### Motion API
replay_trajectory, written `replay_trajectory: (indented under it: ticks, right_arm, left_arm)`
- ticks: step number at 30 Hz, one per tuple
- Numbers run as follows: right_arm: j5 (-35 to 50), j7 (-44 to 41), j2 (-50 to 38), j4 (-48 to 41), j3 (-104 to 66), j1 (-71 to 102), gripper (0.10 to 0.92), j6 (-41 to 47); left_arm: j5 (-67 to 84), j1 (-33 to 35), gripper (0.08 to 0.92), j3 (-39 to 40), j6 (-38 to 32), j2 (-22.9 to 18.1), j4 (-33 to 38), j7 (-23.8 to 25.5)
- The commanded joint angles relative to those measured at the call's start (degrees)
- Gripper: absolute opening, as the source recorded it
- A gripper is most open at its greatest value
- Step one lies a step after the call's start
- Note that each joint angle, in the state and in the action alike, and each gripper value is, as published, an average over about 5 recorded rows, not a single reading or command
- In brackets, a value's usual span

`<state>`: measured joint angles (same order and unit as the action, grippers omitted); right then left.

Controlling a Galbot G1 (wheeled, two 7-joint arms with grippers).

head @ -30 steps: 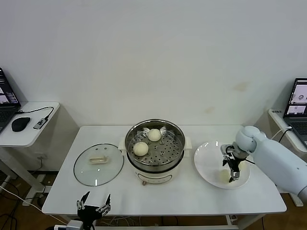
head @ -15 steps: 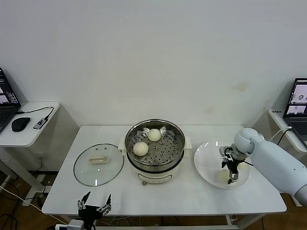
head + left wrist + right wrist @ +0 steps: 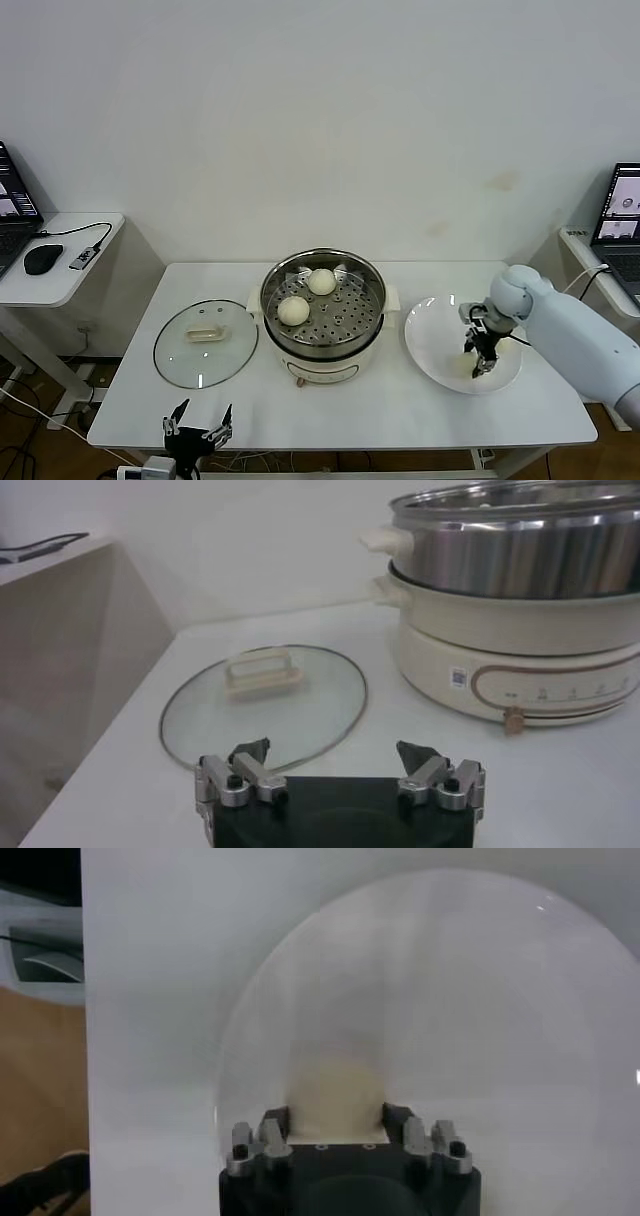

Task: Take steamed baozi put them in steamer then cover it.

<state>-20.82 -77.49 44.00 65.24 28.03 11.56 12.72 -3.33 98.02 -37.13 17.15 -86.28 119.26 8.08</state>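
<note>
At the table's near-left edge, the left gripper (image 3: 197,428) hangs with fingers spread wide, holding nothing. One glass cover (image 3: 205,343) lies flat on the white table (image 3: 330,415), just left of the steamer (image 3: 322,316), where two steamed baozi (image 3: 294,310) sit on the perforated tray. On the single white plate (image 3: 430,345), the right gripper (image 3: 478,363) pinches a third bun (image 3: 335,1096).
</note>
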Motion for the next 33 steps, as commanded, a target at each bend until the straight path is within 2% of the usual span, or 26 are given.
replay_trajectory:
  ticks: [1,7,11,21,33]
  right_arm:
    - [2.3,-0.2,-1.9,1.8,0.8,-2.6,0.562,0.4]
    - [8.3,-1.4,-4.8,6.8,6.0,-13.0,0.553,1.3]
    - [14.3,-2.6,-2.6,6.4,11.4,-24.4,0.557,-1.6]
    - [24.3,-7.0,8.5,0.2,19.5,-40.2,0.56,-16.5]
    - [23.7,-2.6,20.9,-4.1,21.7,-42.1,0.56,-40.9]
  left_arm:
    - [0.2,-0.5,0.823,0.2,0.0,0.0,-0.3,-0.1]
    - [0.2,-1.7,0.823,0.6,-0.1,-0.3,-0.8,-0.5]
    - [-1.5,-2.0,0.823,0.4,-0.6,0.0,-0.4,-1.1]
    - [-3.2,-1.8,0.823,-1.7,-1.9,0.4,0.8,-2.6]
    - [-3.2,0.6,0.823,-2.5,-2.2,-0.6,4.2,-3.4]
